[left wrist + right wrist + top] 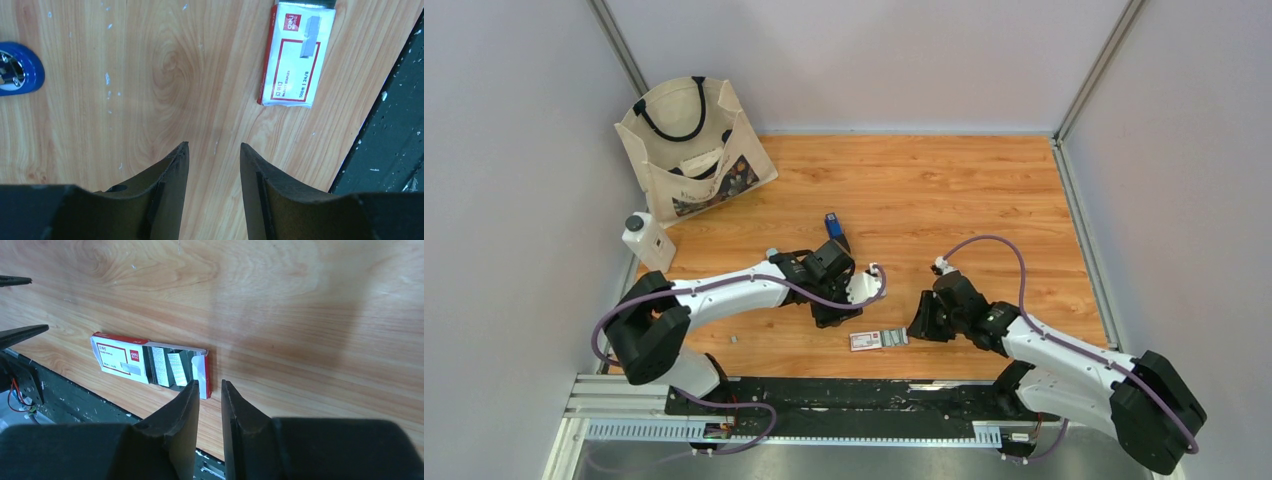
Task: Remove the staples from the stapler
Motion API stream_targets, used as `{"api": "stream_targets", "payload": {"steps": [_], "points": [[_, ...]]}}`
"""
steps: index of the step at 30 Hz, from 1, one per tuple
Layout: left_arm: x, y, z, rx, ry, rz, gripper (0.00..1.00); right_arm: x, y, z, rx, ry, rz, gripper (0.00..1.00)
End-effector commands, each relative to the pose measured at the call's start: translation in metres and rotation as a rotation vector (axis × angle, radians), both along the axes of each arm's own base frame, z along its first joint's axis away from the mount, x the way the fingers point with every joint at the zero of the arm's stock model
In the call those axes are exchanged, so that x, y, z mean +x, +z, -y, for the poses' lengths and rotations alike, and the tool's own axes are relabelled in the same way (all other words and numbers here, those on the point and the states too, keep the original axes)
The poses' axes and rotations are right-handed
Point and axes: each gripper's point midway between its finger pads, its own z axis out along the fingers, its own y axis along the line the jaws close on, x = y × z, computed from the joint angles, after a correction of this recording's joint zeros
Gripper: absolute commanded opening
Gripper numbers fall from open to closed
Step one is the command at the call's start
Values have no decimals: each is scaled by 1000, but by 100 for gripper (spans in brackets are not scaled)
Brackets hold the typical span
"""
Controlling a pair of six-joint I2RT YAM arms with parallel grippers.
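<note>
Silvery staples (pixel 176 369) sit in the box (pixel 120 357), with the stapler (pixel 832 225) apart. The left end effector (pixel 214 147) and right end effector (pixel 210 385) are parted and empty, so the task is probably nearly done.

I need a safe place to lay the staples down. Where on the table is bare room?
The widest bare wood lies behind the stapler, from the bag across to the right wall. It is crowded near the front edge, where the left hand, the right hand and the staple box sit close together.
</note>
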Motion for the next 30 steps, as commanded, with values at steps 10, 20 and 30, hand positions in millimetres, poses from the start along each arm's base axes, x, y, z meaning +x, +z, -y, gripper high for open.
{"api": "stream_targets", "payload": {"steps": [10,20,30], "points": [[0,-10,26,-22,-47,4,51,2,-2,-17,77,36,-9,23],[-6,-15,37,-11,-51,-6,51,0,-7,-20,88,44,-20,19],[-10,-20,39,7,-64,-10,50,-4,-2,-27,127,76,-30,23]]}}
